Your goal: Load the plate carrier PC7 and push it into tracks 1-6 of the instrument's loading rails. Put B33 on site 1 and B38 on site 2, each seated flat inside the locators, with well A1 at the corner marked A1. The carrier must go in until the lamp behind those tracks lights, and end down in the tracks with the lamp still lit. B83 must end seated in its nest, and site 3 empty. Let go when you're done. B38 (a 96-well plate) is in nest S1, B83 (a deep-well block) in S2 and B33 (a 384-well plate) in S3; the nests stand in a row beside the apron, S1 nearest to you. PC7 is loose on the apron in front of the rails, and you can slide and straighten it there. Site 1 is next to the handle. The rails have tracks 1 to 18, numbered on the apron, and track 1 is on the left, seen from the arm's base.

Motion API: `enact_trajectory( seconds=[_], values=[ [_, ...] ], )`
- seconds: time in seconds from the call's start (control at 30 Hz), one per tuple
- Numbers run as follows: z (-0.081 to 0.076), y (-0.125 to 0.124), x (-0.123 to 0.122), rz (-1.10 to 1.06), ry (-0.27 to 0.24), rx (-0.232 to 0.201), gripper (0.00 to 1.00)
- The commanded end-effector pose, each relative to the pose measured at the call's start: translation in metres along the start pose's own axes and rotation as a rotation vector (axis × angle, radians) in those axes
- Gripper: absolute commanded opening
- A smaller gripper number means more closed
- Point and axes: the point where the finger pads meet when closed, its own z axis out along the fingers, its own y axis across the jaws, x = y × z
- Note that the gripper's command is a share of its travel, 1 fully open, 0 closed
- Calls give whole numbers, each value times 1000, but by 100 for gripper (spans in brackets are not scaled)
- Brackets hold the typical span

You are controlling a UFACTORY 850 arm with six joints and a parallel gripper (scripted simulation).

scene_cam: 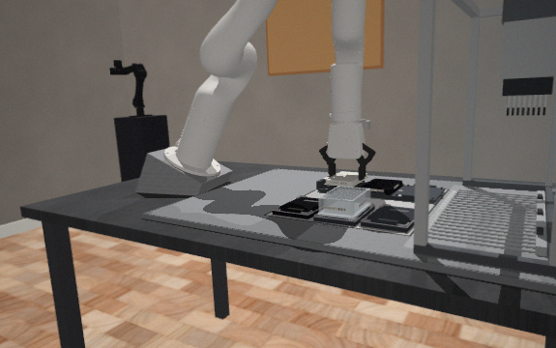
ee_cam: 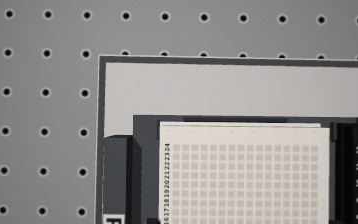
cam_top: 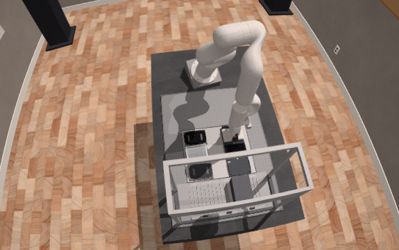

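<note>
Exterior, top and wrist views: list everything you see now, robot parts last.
384-well plate: one, off-white, gripped low over the carrier's handle end.
Plate carrier: one, dark grey, on the apron.
96-well plate: one, black, carrier's middle site.
Deep-well block: one, translucent white, middle nest.
Empty nests: two, black, flanking the block.
Loading rails: one set, light grey, inside the frame.
Table: one, black.
Arm: one, white; fingers black, shut on the 384-well plate.

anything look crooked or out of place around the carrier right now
Nothing stands out. The gripper holds the 384-well plate level and square over carrier PC7, its edges running parallel to the carrier's. The deep-well block sits straight in its nest.
</note>
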Motion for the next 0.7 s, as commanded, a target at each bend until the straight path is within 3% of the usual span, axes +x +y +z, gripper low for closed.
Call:
enact_trajectory(
  seconds=[0.0,0.67],
  values=[
    [0,0,0,0,-9,-4,0],
    [6,0,0,0,-9,-4,0]
  ],
)
